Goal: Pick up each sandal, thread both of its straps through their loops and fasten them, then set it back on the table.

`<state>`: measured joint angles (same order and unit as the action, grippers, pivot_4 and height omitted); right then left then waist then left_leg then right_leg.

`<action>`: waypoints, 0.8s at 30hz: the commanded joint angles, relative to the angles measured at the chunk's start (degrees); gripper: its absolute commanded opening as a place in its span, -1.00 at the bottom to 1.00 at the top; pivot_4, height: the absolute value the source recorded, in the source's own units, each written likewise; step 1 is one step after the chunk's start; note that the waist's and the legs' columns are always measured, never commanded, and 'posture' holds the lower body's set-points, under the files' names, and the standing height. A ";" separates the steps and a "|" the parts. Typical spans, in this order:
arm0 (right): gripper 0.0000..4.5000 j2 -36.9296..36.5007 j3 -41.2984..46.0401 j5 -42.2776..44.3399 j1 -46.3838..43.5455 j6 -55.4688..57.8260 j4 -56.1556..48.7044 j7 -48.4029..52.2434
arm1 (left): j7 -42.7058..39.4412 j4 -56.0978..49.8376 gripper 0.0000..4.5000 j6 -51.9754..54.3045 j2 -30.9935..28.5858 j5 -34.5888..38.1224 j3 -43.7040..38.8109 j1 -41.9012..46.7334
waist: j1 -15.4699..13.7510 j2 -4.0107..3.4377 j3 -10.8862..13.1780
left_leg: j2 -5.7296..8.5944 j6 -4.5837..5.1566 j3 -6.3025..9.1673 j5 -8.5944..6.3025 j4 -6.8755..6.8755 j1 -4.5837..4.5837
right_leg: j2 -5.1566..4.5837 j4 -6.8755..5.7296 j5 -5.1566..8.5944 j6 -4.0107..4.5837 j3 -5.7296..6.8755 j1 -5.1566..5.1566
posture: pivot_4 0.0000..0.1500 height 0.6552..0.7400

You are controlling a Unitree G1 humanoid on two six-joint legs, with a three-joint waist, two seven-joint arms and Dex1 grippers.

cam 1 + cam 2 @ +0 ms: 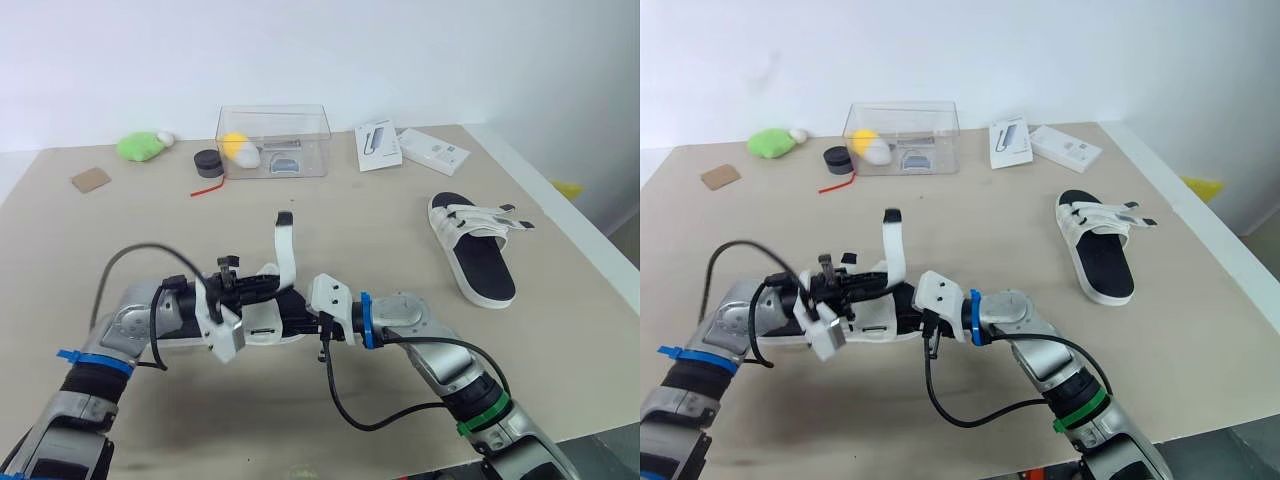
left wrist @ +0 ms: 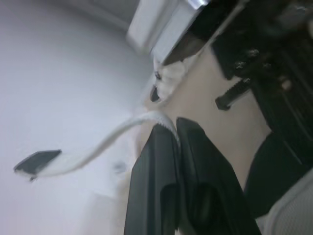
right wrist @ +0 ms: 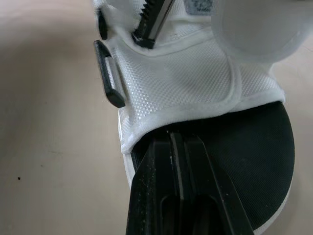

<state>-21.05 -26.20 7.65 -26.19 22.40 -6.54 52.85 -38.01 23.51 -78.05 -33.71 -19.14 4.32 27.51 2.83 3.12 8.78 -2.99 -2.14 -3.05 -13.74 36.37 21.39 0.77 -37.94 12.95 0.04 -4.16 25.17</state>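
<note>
Low over the table's front centre, both grippers hold a white sandal with a black footbed [image 1: 270, 325]. One of its straps [image 1: 286, 245] stands upright with its black tip free. My left gripper [image 2: 173, 128] is shut on the base of this white strap [image 2: 122, 134]. My right gripper [image 3: 177, 137] is shut over the sandal's footbed, at the rim of the white mesh upper [image 3: 181, 78] and beside a black loop [image 3: 108, 73]. A second sandal [image 1: 475, 245] lies flat on the table at the right, with its straps lying across it.
At the back stand a clear plastic box [image 1: 273, 140] with small items inside, a black round object [image 1: 208, 162], a green plush [image 1: 140, 146], a cardboard piece [image 1: 90, 179] and two white boxes [image 1: 378, 145] [image 1: 433, 150]. The table's right edge [image 1: 590, 250] runs close to the second sandal.
</note>
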 commanded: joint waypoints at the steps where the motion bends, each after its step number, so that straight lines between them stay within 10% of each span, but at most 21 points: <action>1: -1.00 -1.28 -0.87 -1.91 0.35 1.07 2.38 0.28 | 5.45 1.76 -0.95 -14.29 1.11 -11.40 -6.04 1.05 | 0.01 0.00 0.00 | -0.02 0.04 -0.02 -0.02 0.00 0.01 | 0.00 0.02 0.00 0.00 0.01 0.00 | 1.00 1.00; 11: -1.00 -1.40 -0.96 -2.07 0.11 0.80 2.47 0.68 | 21.71 8.52 -0.95 -13.09 -0.97 -22.98 -6.54 1.07 | 0.02 -0.01 -0.01 | -0.21 0.17 -0.09 -0.11 0.03 0.00 | -0.04 0.07 0.00 -0.09 0.02 -0.04 | 1.00 1.00; 16: -1.00 -1.59 -0.91 -1.97 0.35 0.89 2.20 0.43 | 19.69 5.85 -0.24 -4.20 -8.67 -3.33 7.29 -1.36 | 0.36 -0.02 -0.01 | -0.36 0.15 -0.12 -0.19 0.03 0.01 | 0.04 0.07 0.03 -0.12 0.03 -0.02 | 1.00 1.00; 24: -1.00 -1.46 -1.13 -1.89 0.41 0.53 2.53 0.44 | 16.05 -5.24 0.99 6.88 -16.58 8.88 8.87 -8.21 | 0.59 -0.05 -0.01 | -0.43 0.17 -0.14 -0.21 0.03 -0.02 | 0.08 0.06 0.09 -0.06 0.05 -0.02 | 1.00 1.00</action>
<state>-21.15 -26.91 7.59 -26.92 21.82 -6.39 53.36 -20.43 19.29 -73.64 -48.17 -12.88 13.41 20.66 3.42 3.07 8.77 -3.45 -1.97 -3.21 -13.95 36.39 21.36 0.87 -37.88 13.05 -0.01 -4.11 25.16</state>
